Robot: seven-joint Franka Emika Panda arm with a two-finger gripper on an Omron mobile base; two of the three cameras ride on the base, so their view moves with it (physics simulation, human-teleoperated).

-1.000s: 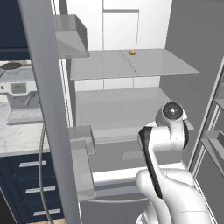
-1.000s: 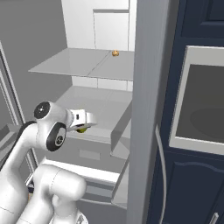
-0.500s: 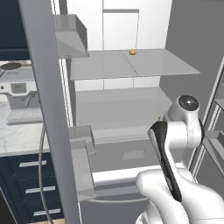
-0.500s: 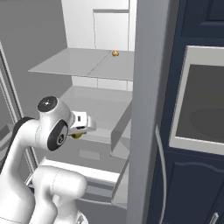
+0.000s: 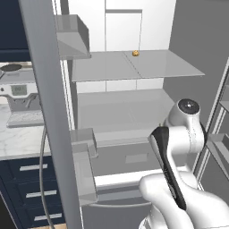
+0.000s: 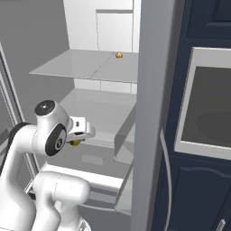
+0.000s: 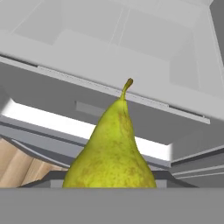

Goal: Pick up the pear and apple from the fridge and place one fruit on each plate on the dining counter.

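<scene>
Close before the hand camera, the pear (image 7: 111, 153) stands stem up, its base cut off; the gripper (image 6: 76, 142) is closed around it, fingertips hidden. From the right, a yellow-green sliver peeks below the hand. Behind, the fridge (image 5: 134, 112) stands open; its upper shelf (image 5: 134, 65) holds a tiny tan lump (image 5: 135, 53).

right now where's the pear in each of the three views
Left base view: the pear is not visible; the arm stands in front of where it would be.
Right base view: pear, left of centre, peeking out under the gripper.
Hand view: pear, bottom centre, stem up.
Shared landmark: the fridge, open in all three.
</scene>
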